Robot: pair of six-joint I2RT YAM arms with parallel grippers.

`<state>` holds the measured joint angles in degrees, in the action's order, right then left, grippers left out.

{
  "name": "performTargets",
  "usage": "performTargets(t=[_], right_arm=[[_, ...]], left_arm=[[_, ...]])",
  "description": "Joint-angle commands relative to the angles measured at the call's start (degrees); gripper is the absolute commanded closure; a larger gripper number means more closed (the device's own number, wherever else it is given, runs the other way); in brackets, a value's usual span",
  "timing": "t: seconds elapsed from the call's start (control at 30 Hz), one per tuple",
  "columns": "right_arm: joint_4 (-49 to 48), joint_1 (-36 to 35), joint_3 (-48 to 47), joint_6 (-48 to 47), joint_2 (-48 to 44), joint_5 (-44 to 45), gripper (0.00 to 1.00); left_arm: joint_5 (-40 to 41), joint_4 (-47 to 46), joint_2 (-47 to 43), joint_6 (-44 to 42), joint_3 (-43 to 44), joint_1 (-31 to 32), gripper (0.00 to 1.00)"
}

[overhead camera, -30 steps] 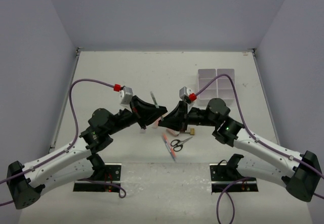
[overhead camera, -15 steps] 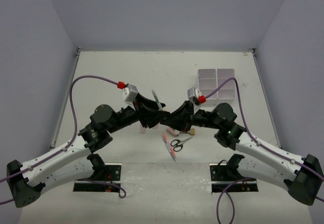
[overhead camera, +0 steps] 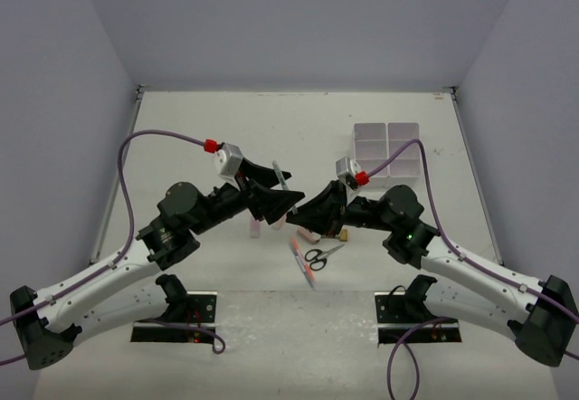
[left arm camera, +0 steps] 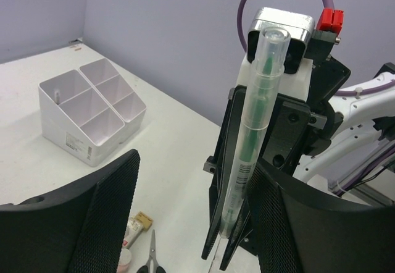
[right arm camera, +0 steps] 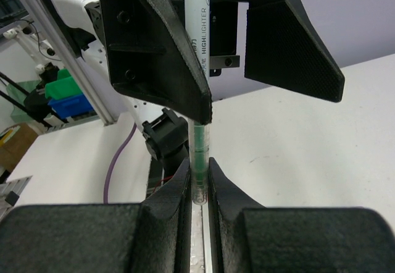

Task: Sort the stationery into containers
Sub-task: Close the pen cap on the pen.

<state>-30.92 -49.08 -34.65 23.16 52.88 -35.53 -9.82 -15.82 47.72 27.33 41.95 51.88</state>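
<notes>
A clear green highlighter [left arm camera: 256,137] stands upright between the two arms, above the table. My right gripper [right arm camera: 199,168] is shut on its lower end [right arm camera: 199,155]. My left gripper [left arm camera: 196,162] is open, its mesh pads wide apart on either side of the highlighter and off it. In the top view both grippers meet at mid-table, left [overhead camera: 288,203] and right [overhead camera: 303,212], with the highlighter [overhead camera: 281,176] sticking up. The white six-compartment container [overhead camera: 389,149] sits at the far right. Black-handled scissors [overhead camera: 318,255], a pink-red pen [overhead camera: 301,262] and a tan eraser [overhead camera: 343,234] lie below the grippers.
A pink item [overhead camera: 255,227] lies partly under my left arm. In the left wrist view the container [left arm camera: 92,115] is at the left, with the scissors [left arm camera: 151,257] and tan eraser [left arm camera: 143,219] on the table below. Purple cables loop over both arms.
My left gripper has opened and let go of the green highlighter, which now stays in my shut right gripper. The left arm has risen a little.
</notes>
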Motion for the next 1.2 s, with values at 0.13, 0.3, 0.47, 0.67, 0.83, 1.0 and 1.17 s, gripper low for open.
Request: performTargets(t=[0.13, 0.3, 0.47, 0.67, 0.83, 1.0, 1.17], right_arm=[[-2.02, -0.14, 0.06, 0.02, 0.52, -0.62, 1.0], [-1.25, -0.14, -0.59, -0.46, 1.06, -1.21, 1.0], [-1.92, -0.19, -0.74, -0.17, 1.88, -1.57, 1.0], [-1.79, -0.3, -2.08, -0.29, 2.3, -2.22, 1.0], [-0.29, -0.31, -4.63, -1.57, 2.89, -3.55, 1.0], [0.62, -0.17, -6.78, -2.94, 1.75, -2.06, 1.0], [0.21, -0.14, -9.22, -3.34, 1.4, -0.32, 1.0]], left_arm=[[4.81, 2.72, -1.98, -3.01, 5.54, -0.26, 0.31], [5.16, 3.54, -2.19, -3.33, 6.7, -0.53, 0.39], [3.22, 2.41, -1.78, -2.93, 7.06, -0.55, 0.59], [1.01, 2.28, -0.76, -2.72, 7.1, -0.48, 1.0], [-3.91, 2.95, 2.26, -2.12, 7.26, -0.55, 1.0], [-8.18, 2.85, 4.41, -0.69, 4.92, -0.55, 1.0], [-7.89, 2.05, 3.8, 0.32, 0.24, -0.38, 1.0]])
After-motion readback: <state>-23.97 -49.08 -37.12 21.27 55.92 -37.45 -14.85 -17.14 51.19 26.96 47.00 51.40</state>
